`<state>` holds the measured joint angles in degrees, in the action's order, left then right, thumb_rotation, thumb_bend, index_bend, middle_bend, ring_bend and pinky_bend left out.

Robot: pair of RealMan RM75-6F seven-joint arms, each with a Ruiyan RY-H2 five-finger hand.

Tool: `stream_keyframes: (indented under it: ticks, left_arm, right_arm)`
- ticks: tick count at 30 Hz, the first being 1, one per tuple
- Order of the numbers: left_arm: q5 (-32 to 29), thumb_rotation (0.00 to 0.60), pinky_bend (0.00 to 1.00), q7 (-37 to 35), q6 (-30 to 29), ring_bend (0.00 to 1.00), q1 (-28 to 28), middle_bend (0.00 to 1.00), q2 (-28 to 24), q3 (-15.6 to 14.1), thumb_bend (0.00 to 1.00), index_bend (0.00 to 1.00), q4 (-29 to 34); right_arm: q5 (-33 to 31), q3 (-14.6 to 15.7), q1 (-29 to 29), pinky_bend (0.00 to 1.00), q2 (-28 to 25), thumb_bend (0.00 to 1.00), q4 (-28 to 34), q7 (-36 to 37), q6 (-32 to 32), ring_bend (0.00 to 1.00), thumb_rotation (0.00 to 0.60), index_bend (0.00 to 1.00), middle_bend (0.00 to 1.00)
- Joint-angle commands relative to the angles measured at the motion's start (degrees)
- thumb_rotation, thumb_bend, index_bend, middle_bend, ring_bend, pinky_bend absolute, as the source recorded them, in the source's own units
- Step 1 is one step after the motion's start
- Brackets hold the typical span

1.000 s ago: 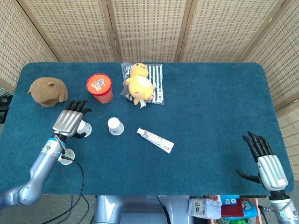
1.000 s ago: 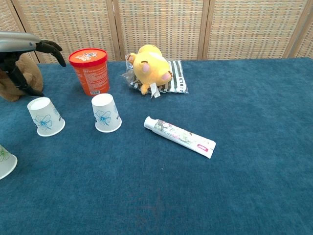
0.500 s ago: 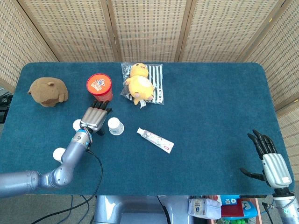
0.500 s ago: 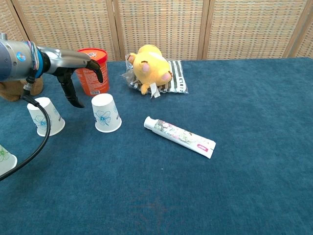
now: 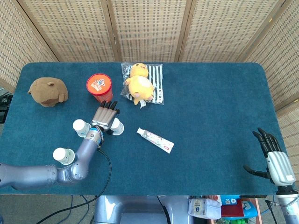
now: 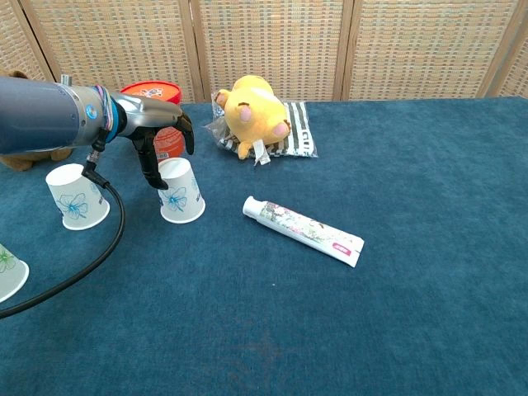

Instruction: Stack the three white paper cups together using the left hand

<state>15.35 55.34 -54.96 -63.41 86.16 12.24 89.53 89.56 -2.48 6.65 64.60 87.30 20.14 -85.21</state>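
White paper cups, three, inverted, unstacked: middle cup (image 6: 180, 190), left cup (image 6: 75, 195), near cup (image 6: 7, 270). Likely light, thin-walled, crushable; grip sidewall gently. Left hand (image 6: 158, 134) over middle cup, fingers apart, empty. Right hand (image 5: 275, 161) spread, idle.

Your left hand (image 6: 157, 132) hangs over the middle cup (image 6: 180, 191), with the red tub (image 5: 99, 87) close behind it. To its left the second cup (image 6: 76, 195) stands apart, leaving a gap of bare cloth. The toothpaste tube (image 6: 302, 230) lies to the right, and the yellow plush (image 6: 252, 114) behind.
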Motion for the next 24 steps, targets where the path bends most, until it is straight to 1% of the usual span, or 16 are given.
stream_keyframes:
  ticks: [1,8,12,15,19,22,24]
  left_arm:
    - [0.1,0.600,0.00,0.2,-0.4,0.00,-0.6,0.00,0.7,-0.6,0.23,0.30,-0.8]
    - [-0.2,0.600,0.00,0.1,-1.1,0.00,-1.3,0.00,1.6,-1.7,0.23,0.38,-2.0]
    - [1.4,0.600,0.00,-1.6,-1.6,0.00,-0.8,0.00,1.4,-1.8,0.23,0.41,-2.1]
    - [2.3,0.600,0.00,-2.2,-1.8,0.00,-0.5,0.00,0.6,-2.1,0.23,0.45,-1.5]
    - [4.0,0.600,0.00,-3.5,-2.2,0.00,0.0,0.00,-1.0,-2.2,0.23,0.46,0.0]
    - [5.0,0.600,0.00,-4.3,-2.5,0.00,0.3,0.00,-2.6,-2.1,0.23,0.46,2.0]
    - [6.3,0.600,0.00,-5.1,-3.1,0.00,0.7,0.00,-4.7,-1.8,0.23,0.46,4.5]
  right_arm:
    - [-0.2,-0.1,0.0,0.00,-0.1,0.05,-0.2,0.2,0.0,0.00,0.600,0.00,0.00]
    - [-0.2,-0.3,-0.2,0.00,-0.1,0.05,-0.4,0.6,-0.5,0.00,0.600,0.00,0.00]
    - [-0.3,-0.4,-0.3,0.00,-0.1,0.05,-0.4,0.7,-0.4,0.00,0.600,0.00,0.00]
    - [-0.4,-0.4,-0.3,0.00,-0.1,0.05,-0.3,0.6,-0.4,0.00,0.600,0.00,0.00]
    - [-0.7,-0.5,-0.4,0.00,-0.2,0.05,-0.3,0.7,-0.5,0.00,0.600,0.00,0.00]
    - [-0.7,-0.6,-0.4,0.00,-0.2,0.05,-0.3,0.5,-0.4,0.00,0.600,0.00,0.00]
    - [-0.8,-0.5,-0.4,0.00,-0.2,0.05,-0.3,0.4,-0.2,0.00,0.600,0.00,0.00]
